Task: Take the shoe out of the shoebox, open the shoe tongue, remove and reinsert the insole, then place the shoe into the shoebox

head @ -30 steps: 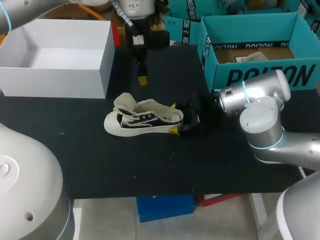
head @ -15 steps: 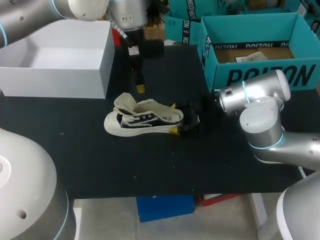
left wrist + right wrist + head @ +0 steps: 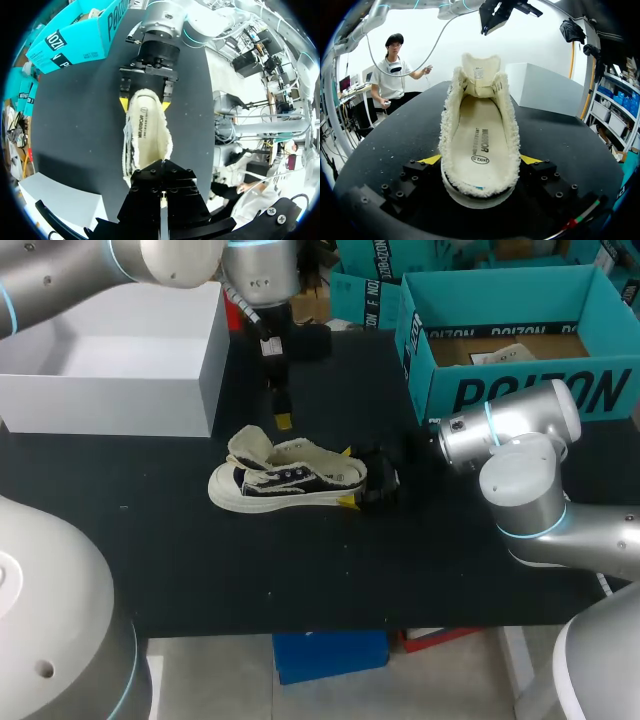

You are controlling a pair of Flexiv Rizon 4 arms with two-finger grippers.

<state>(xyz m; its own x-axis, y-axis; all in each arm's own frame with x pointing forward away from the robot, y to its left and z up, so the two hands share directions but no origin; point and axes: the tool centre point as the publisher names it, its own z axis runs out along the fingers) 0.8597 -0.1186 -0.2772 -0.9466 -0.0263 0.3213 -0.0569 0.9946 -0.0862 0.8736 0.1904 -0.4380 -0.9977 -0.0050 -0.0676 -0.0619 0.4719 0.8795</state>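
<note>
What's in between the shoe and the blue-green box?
The right gripper, shut on the heel of the shoe, sits short of the teal box; the head view shows it.

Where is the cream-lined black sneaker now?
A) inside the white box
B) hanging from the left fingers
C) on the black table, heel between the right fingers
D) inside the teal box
C: the cream-lined black sneaker lies on the black table, right gripper shut on its heel.

Fig.: black bench (image 3: 300, 570), seen from above. On it: open white box (image 3: 110, 390) at far left; open teal box (image 3: 520, 390) at far right. Shoe (image 3: 285, 485) stands on its sole near centre, apart from both boxes.
</note>
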